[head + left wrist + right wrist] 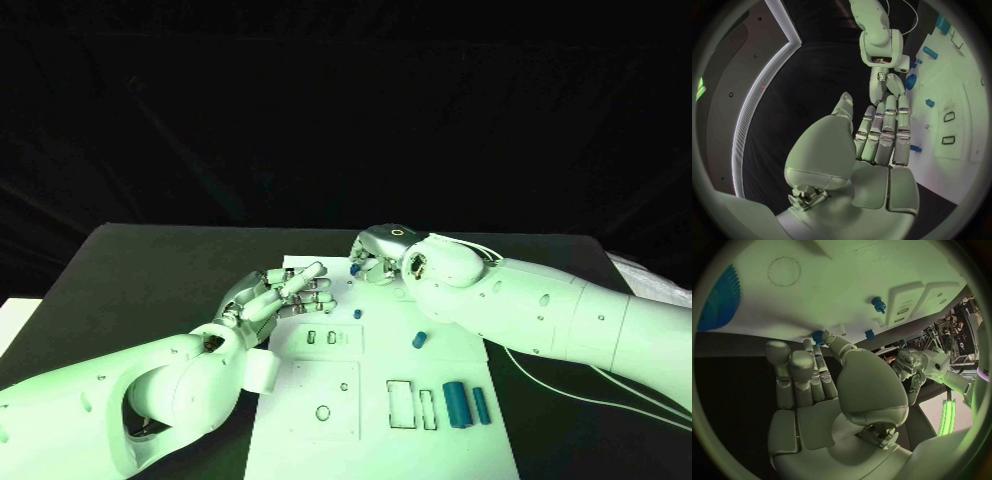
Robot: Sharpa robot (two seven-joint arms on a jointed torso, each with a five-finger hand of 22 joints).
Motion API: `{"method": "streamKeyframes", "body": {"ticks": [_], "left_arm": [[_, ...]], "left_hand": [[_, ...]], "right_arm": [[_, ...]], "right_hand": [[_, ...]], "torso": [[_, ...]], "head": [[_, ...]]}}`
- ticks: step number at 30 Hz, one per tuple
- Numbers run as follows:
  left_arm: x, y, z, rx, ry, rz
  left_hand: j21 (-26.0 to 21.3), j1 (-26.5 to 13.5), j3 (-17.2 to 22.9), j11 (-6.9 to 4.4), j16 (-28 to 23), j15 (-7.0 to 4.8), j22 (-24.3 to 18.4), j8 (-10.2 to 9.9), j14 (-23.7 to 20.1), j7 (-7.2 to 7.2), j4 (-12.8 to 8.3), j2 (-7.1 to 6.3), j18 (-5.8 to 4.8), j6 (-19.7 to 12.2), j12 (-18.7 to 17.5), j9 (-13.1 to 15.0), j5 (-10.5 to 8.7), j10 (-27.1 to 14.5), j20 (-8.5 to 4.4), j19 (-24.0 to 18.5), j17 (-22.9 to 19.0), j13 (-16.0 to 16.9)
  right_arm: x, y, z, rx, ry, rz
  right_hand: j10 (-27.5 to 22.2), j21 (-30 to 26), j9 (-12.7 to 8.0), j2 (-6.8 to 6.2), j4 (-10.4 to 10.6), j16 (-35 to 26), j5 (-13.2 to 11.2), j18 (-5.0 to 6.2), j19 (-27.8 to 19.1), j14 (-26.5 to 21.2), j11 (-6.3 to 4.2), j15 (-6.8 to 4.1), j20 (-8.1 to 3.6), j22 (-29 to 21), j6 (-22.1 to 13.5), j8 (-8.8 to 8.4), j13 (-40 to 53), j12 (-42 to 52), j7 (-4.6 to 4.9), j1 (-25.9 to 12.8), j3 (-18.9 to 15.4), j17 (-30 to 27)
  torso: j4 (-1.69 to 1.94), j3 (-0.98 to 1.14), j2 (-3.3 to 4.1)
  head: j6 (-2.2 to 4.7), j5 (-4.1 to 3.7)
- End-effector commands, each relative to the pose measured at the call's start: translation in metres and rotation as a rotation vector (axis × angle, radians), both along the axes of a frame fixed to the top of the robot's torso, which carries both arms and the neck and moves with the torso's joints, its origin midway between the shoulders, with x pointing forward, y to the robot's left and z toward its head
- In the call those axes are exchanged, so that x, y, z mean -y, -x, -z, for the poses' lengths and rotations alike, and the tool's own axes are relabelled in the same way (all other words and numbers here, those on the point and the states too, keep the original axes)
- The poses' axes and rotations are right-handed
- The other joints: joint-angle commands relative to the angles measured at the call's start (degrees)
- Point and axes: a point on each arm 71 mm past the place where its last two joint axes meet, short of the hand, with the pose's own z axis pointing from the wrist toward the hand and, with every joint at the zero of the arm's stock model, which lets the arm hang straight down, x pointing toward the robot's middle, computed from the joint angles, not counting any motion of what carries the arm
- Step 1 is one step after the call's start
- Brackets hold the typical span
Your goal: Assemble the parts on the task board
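The white task board [378,450] lies in the middle of the table. My left hand [281,295] hovers at the board's far left corner, fingers straight and side by side [882,132], holding nothing. My right hand [381,256] is at the board's far edge, and its thumb and a fingertip are opening around a small blue part [353,268] [819,336]. Beside that hand lies a blue toothed wheel [911,81] [720,305]. A blue peg [877,304] stands in the board. Two long blue cylinders [466,404] lie at the board's right side.
Two small blue pieces [358,313] [420,340] sit mid-board. Raised white blocks with slots [329,338] and rectangular cut-outs [411,405] mark the board. Black table [144,280] surrounds it, with a cable [577,385] trailing at the right.
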Motion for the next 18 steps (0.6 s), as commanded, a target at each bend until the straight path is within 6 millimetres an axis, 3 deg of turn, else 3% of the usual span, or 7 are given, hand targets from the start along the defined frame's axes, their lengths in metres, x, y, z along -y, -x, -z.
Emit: {"method": "streamKeyframes", "body": {"ticks": [1, 4, 10, 14, 18], "left_arm": [[0.002, 0.001, -0.002, 0.004, 0.014, 0.021], [0.002, 0.001, -0.002, 0.003, 0.014, 0.021], [0.0, 0.0, -0.001, 0.002, 0.011, 0.016], [-0.001, 0.0, -0.001, 0.002, 0.009, 0.013], [-0.003, 0.0, -0.001, 0.001, 0.007, 0.01]], "left_hand": [[-0.36, -0.63, -0.33, 0.42, -0.39, 0.28, -0.1, -0.36, -0.01, 0.3, 0.09, 0.02, 0.19, 0.08, -0.3, 0.05, 0.04, -0.1, 0.06, 0.26, 0.06, 0.01], [-0.36, -0.63, -0.33, 0.42, -0.39, 0.28, -0.1, -0.36, -0.01, 0.3, 0.09, 0.02, 0.19, 0.08, -0.3, 0.05, 0.04, -0.1, 0.06, 0.26, 0.06, 0.01], [-0.37, -0.64, -0.35, 0.42, -0.4, 0.29, -0.1, -0.37, -0.01, 0.3, 0.09, 0.02, 0.19, 0.08, -0.31, 0.05, 0.03, -0.1, 0.06, 0.27, 0.08, 0.01], [-0.37, -0.64, -0.35, 0.42, -0.4, 0.29, -0.1, -0.37, -0.01, 0.3, 0.09, 0.02, 0.19, 0.08, -0.31, 0.05, 0.03, -0.1, 0.06, 0.27, 0.08, 0.01], [-0.37, -0.64, -0.35, 0.42, -0.4, 0.29, -0.1, -0.37, -0.01, 0.3, 0.09, 0.02, 0.19, 0.08, -0.31, 0.05, 0.03, -0.1, 0.06, 0.27, 0.08, 0.01]], "right_arm": [[0.003, 0.0, -0.001, 0.024, -0.001, 0.016], [0.006, 0.002, -0.003, 0.047, -0.026, 0.016], [0.025, 0.013, -0.011, 0.065, -0.093, 0.019], [0.052, 0.022, -0.016, 0.036, -0.136, 0.056], [0.09, 0.029, -0.018, -0.043, -0.19, 0.135]], "right_hand": [[-6.86, -4.23, -0.1, -1.21, 0.28, -4.89, -0.28, 1.22, -3.78, -1.82, 0.71, 0.44, 0.77, -6.42, -5.56, -0.2, 0.01, -0.14, 0.07, 0.77, -1.58, -6.05], [-8.78, -5.15, -0.04, -1.53, 0.93, -5.94, -0.32, 1.33, -4.11, -1.73, 0.96, 0.6, 0.97, -7.57, -8.23, -0.22, 0.14, 0.15, 0.34, 1.59, -3.25, -7.23], [-4.76, -4.91, 0.38, -0.86, 1.71, -5.84, 1.11, 1.26, -3.08, -1.0, 0.45, 0.26, 0.68, -7.25, -3.87, 0.5, 0.37, 2.25, 0.14, 3.1, -4.39, -7.12], [-2.09, -4.55, 0.48, -0.76, 2.17, -5.46, 1.99, 1.1, -2.52, -0.65, 0.07, -0.08, 0.43, -6.7, -1.94, 0.78, 0.37, 3.28, -0.12, 3.31, -4.53, -6.63], [5.2, 1.45, 0.41, -1.35, 3.95, 2.44, 3.82, -0.56, 2.73, 2.17, -1.05, -0.85, -0.11, 2.86, -0.43, 0.71, 1.12, 6.17, -0.47, 1.77, -4.99, 3.38]], "torso": [[0.01, 0.0, 0.04], [0.05, 0.08, 0.06], [-0.19, 0.17, 0.04], [-0.5, 0.17, -0.03], [-1.06, 0.38, -0.07]], "head": [[0.17, -0.02], [0.24, 0.01], [0.45, -0.05], [0.71, -0.15], [0.72, -0.35]]}}
